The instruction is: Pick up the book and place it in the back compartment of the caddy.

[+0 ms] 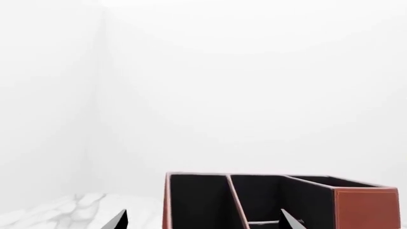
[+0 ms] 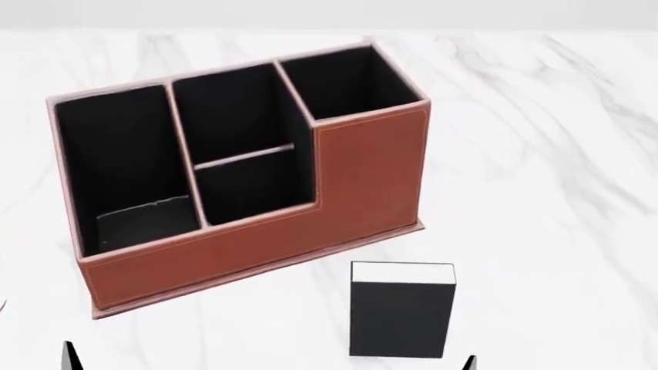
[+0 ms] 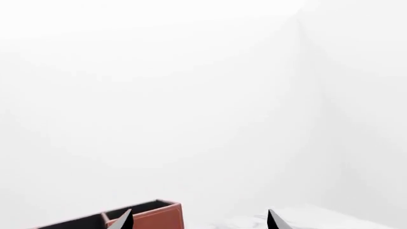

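Right gripper (image 3: 199, 220): fingertips spread wide, empty, raised off the marble table (image 2: 555, 154).
Left gripper (image 1: 203, 222): likewise spread wide, empty.
Book (image 2: 400, 309): upright near the front edge, just before the caddy (image 2: 350, 200).
Grasp: better across the thin covers, squarely.
Back compartment (image 2: 239, 112): unfilled, behind the divider.

- In the left wrist view, the left pincer (image 1: 202, 220) shows only as two flat matte-black pointed fingertips (image 1: 118, 221), without markings, screws or cables.
- In the right wrist view, the right pincer (image 3: 200, 220) shows the same: two slim black tapered tips (image 3: 275, 221).
- In the head view, small plain black finger ends (image 2: 70, 356) show at the lower edge.
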